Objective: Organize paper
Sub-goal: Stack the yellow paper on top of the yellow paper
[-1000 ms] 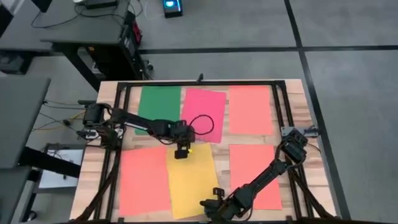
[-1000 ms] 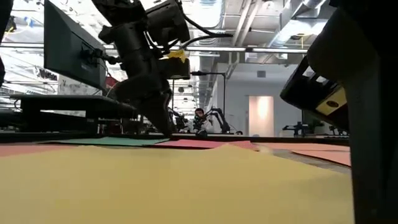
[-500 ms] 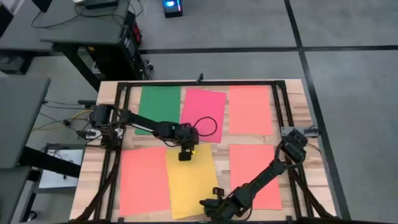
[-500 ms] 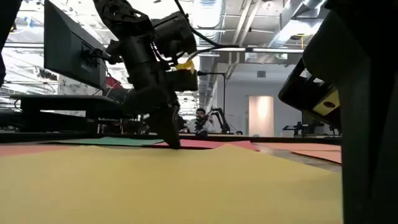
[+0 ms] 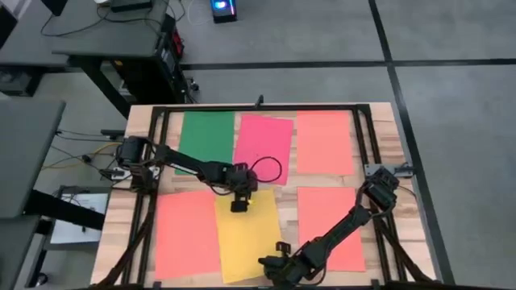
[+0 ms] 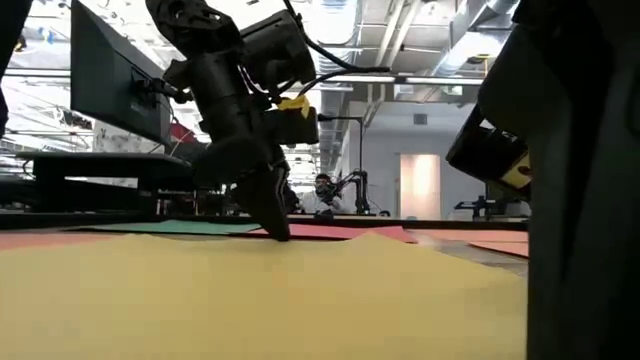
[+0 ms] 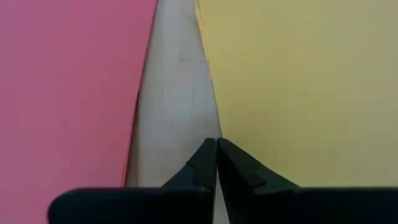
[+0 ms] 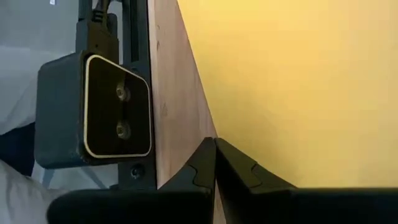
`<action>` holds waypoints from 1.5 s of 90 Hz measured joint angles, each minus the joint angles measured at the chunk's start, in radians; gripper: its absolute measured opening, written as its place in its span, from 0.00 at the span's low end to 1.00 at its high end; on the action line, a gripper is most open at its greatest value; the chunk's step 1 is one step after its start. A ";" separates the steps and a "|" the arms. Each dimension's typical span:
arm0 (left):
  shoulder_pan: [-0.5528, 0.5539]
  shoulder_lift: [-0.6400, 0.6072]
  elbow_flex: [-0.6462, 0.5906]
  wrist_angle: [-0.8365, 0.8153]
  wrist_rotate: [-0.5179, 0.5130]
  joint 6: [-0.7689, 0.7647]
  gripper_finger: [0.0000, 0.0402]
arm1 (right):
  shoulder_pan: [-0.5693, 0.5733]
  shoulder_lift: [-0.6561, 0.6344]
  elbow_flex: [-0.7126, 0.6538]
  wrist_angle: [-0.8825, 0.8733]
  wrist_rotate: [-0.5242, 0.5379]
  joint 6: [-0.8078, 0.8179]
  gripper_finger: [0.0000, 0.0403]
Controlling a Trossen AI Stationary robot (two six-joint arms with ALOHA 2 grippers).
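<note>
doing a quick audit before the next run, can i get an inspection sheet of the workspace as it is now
surface: wooden table with a black frame.
job's things: six sheets laid apart in two rows: green sheet, pink sheet, far orange sheet; near left orange sheet, yellow sheet, near right orange sheet.
clutter: nothing seen.
grippers: left gripper fingers shut at the yellow sheet's far edge; right gripper fingers shut at its near edge.
cables: black cable looped over the pink sheet.
surroundings: grey floor, desk beyond.
</note>
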 joint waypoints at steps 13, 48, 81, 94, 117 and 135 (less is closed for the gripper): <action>0.000 0.000 0.001 -0.004 0.001 -0.001 0.00 | 0.000 0.000 0.000 0.000 0.000 0.005 0.00; -0.003 0.000 0.129 -0.077 -0.014 0.033 0.00 | 0.004 -0.011 -0.003 0.045 0.001 -0.002 0.00; -0.059 -0.178 0.200 -0.298 -0.150 -0.004 0.00 | 0.019 -0.034 -0.005 0.053 0.011 -0.049 0.00; -0.145 -0.297 0.159 -0.390 -0.210 -0.112 0.00 | 0.014 -0.061 -0.005 0.034 0.019 -0.074 0.00; -0.328 -0.412 -0.056 -0.370 -0.255 -0.433 0.00 | 0.008 -0.150 -0.003 -0.053 0.111 -0.145 0.00; -0.440 -0.402 -0.166 -0.290 -0.254 -0.630 0.00 | -0.010 -0.210 -0.002 -0.280 0.248 -0.116 0.00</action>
